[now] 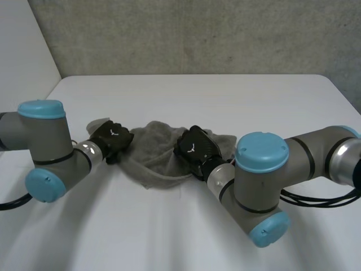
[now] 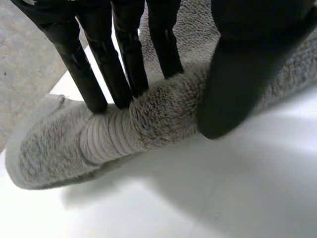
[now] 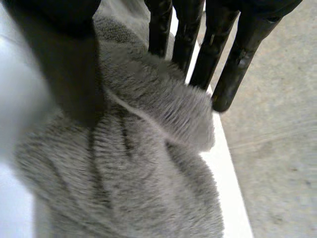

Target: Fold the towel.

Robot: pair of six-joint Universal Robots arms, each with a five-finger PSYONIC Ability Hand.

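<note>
Towel (image 1: 152, 149), grey and bunched, lies on the white table (image 1: 186, 231) in my head view. Its long axis runs sideways from my left hand (image 1: 111, 138) to my right hand (image 1: 196, 148), one end reaching past each. In the left wrist view, the left hand (image 2: 237, 74) pinches a raised ridge of towel (image 2: 158, 114) between straight fingers (image 2: 83, 74) and thumb. In the right wrist view, the right hand (image 3: 69, 64) pinches a towel (image 3: 138, 168) fold the same way, with its fingers (image 3: 237, 69) behind the fold.
</note>
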